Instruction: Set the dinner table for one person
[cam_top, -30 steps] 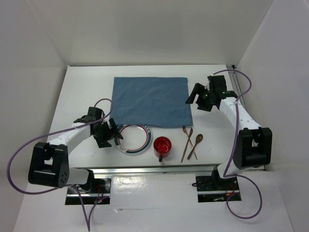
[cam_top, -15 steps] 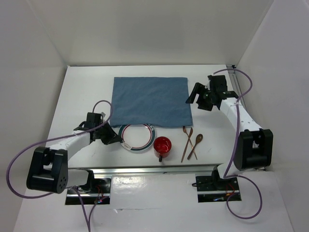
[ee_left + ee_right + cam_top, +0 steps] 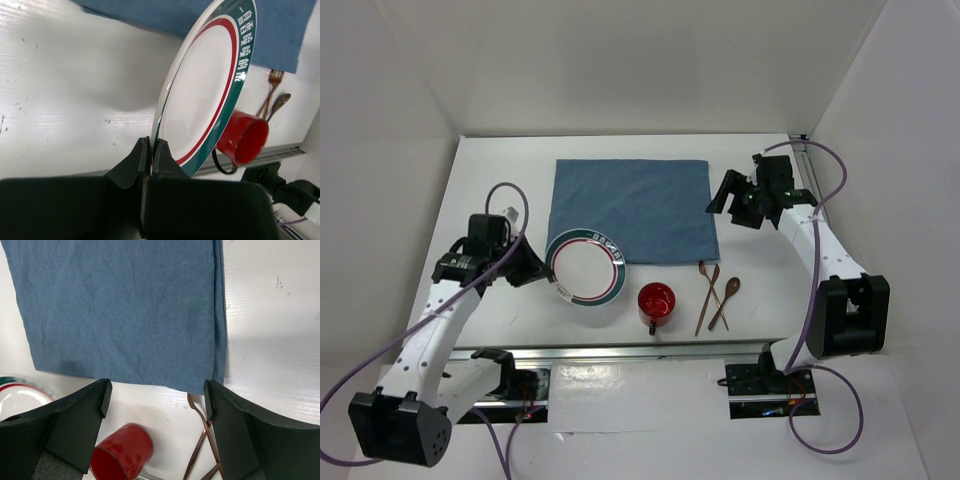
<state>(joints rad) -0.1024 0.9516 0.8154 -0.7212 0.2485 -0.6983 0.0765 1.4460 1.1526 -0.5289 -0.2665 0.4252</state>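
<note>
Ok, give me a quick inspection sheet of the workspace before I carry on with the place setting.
Surface: white dinner table, with a blue placemat lying flat on it.
Job's things: plate tilted up by the placemat's near-left corner; red mug, fork and spoon on the table near the placemat's near edge.
Clutter: nothing seen.
Grippers: left gripper shut on the plate's rim; right gripper open above the placemat's right edge, holding nothing.
Cables: purple cables loop off both arms, touching no tableware.
Surroundings: white walls on three sides; aluminium rail along the near edge.
</note>
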